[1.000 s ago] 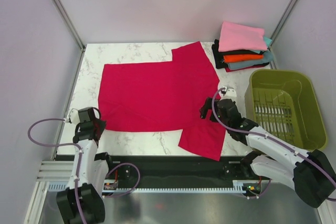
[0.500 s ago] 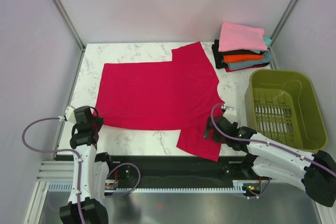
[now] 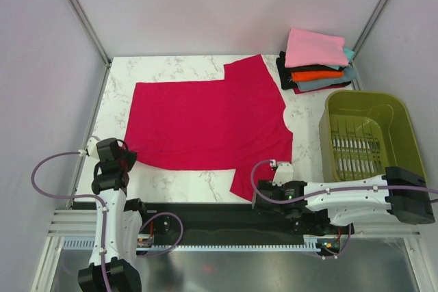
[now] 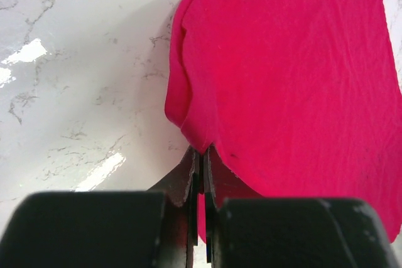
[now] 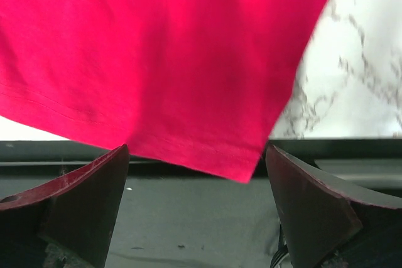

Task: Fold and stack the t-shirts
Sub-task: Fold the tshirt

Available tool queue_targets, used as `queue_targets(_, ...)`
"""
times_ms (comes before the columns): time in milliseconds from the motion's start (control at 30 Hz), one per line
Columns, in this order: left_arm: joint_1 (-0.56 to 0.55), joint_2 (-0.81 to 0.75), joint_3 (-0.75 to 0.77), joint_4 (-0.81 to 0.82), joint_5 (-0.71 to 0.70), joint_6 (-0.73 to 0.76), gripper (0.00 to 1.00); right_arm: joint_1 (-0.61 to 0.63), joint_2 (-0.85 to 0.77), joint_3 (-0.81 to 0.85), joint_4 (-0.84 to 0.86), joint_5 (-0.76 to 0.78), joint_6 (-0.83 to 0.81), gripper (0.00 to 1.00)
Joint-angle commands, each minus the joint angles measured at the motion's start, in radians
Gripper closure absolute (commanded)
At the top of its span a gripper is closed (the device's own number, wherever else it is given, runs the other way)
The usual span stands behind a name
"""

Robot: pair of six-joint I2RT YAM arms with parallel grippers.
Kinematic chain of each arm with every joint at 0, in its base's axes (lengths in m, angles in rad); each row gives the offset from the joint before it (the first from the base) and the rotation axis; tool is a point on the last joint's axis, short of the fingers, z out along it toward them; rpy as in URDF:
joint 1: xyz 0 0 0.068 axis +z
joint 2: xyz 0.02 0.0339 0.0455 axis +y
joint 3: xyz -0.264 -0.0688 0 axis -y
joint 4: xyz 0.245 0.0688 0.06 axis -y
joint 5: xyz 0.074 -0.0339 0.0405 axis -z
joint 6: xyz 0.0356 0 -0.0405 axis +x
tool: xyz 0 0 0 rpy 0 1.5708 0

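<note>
Crimson-red t-shirt lies spread flat across the middle of the counter, hem to the left, neck to the right. 1 sleeve points far, the other sleeve points near, its hem overhanging the near edge.

Handling, as a judgement: light, limp cloth with no stiffness. It will sag and drag behind whatever point is lifted, and it slides easily on the smooth marble. Nothing fragile. Best holds are hems and corners, pinched through 1 thin edge, with 2 holds well apart so a fold line stays straight.

Left hand: fingers together, clamped on the near-left hem corner of the red shirt. The cloth puckers up just ahead of the tips.

Right hand: fingers wide apart, holding nothing, low at the near edge. The near sleeve's hem sits between the 2 fingers in the wrist view. Cannot tell whether they touch the cloth.

Folded stack sits at the far-right corner: pink t-shirt on top, then black, orange and teal-grey layers. It is apart from the red shirt.

Containers: 1 olive-green basket stands on the right, just near of the stack. Only its slotted floor shows inside, no cloth.
</note>
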Motion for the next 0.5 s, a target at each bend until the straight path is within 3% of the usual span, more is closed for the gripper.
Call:
queue_targets(0, 0.003, -0.001, -0.005, 0.046, 0.024, 0.001, 0.95, 0.049, 0.033, 0.016, -0.079, 0.040, 0.160, 0.03)
queue_targets(133, 0.003, -0.002, -0.009, 0.055, 0.032, 0.001, 0.95, 0.052, 0.001, -0.033, -0.032, 0.074, 0.180, 0.10)
queue_targets(467, 0.003, -0.004, -0.011, 0.056, 0.035, 0.006, 0.95, 0.051, -0.035, -0.064, 0.002, 0.085, 0.159, 0.41)
